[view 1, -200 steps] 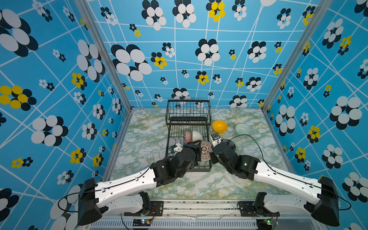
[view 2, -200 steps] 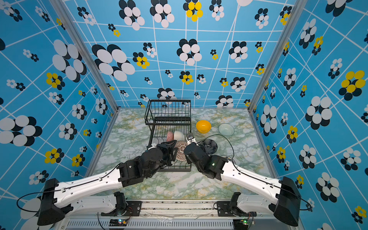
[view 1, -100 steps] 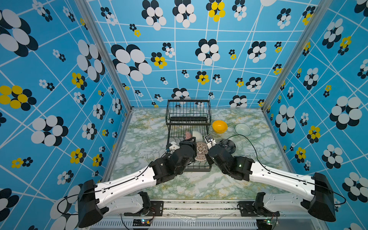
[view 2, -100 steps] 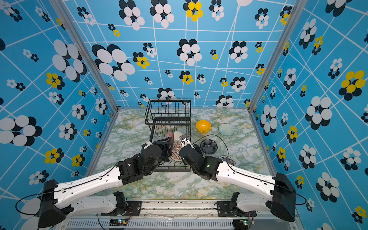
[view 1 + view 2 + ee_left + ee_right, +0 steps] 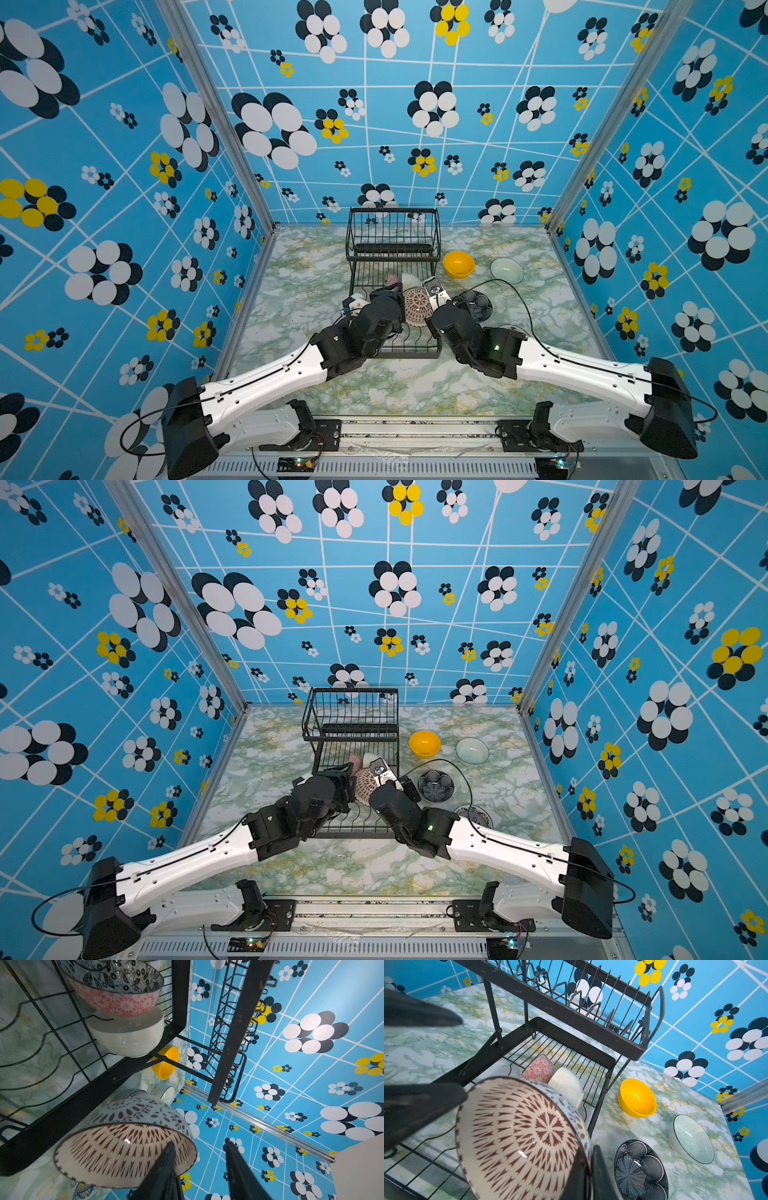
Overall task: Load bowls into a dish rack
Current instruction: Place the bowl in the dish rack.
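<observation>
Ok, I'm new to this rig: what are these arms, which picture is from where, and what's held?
Two robot arms, each ending in a two-finger gripper. The two wide pictures come from one camera head above the marble table; the close-ups come from a camera on each wrist. The black wire dish rack holds a pink bowl and a white bowl in its lower tray. A yellow bowl, clear bowl, dark bowl and blue-yellow bowl sit on the table to the robot's right of it. The right gripper pinches the rim of a brown-patterned bowl over the lower tray; the left gripper is open beside it.
</observation>
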Robot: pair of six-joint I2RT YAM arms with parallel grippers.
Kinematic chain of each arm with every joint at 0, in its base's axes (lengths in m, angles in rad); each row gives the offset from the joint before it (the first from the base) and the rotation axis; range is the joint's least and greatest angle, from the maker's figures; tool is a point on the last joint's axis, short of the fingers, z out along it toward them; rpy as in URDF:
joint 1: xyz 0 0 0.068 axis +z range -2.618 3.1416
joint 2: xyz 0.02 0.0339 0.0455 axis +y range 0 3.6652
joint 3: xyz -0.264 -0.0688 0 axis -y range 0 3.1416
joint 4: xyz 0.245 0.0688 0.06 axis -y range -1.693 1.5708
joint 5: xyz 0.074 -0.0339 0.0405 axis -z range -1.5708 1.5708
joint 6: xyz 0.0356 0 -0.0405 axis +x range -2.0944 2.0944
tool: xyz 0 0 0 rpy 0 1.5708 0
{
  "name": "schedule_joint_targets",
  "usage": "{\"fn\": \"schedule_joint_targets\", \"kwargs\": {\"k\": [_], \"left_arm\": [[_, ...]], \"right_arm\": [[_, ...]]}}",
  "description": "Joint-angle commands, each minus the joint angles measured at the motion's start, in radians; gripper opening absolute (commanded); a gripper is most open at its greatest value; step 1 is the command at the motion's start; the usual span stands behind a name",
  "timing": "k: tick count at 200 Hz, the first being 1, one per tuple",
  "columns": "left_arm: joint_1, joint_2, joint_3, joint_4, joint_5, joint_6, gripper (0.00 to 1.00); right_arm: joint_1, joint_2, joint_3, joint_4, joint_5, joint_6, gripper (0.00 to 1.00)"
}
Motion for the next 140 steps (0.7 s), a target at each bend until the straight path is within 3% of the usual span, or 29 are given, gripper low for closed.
{"fn": "schedule_joint_targets", "kwargs": {"k": [1,51,140], "left_arm": [[0.008,0.039,0.007,0.047,0.043,-0.171,0.42],[0.024,0.08,-0.012,0.134,0.043,-0.183,0.42],[0.055,0.071,-0.027,0.128,0.035,-0.19,0.39]], "right_arm": [[0.007,0.004,0.034,0.091,0.052,-0.03,0.0],[0.02,-0.013,0.018,0.119,0.054,-0.054,0.0],[0.053,-0.015,-0.01,0.182,0.123,-0.116,0.0]]}}
